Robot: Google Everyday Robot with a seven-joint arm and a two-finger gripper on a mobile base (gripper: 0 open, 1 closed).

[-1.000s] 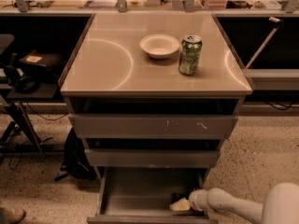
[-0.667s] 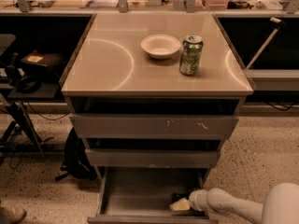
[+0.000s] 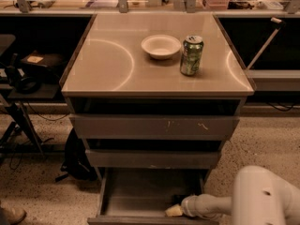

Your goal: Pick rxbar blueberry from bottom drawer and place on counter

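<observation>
Pincer [image 3: 173,211] sits low in the pulled-out bottom drawer [image 3: 136,191], at its front right corner, presumably to reach the rxbar blueberry. Apart or clamped: cannot tell. The bar is not clearly seen, likely hidden at the pincer tip, and nothing dark lies on the counter [image 3: 108,74].

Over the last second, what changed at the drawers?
The end effector, low in the front right of the bottom drawer, edged slightly toward the drawer's front, and the arm behind it moved in toward picture left. Nothing visibly lifted. The can and bowl on the counter stayed put.
</observation>
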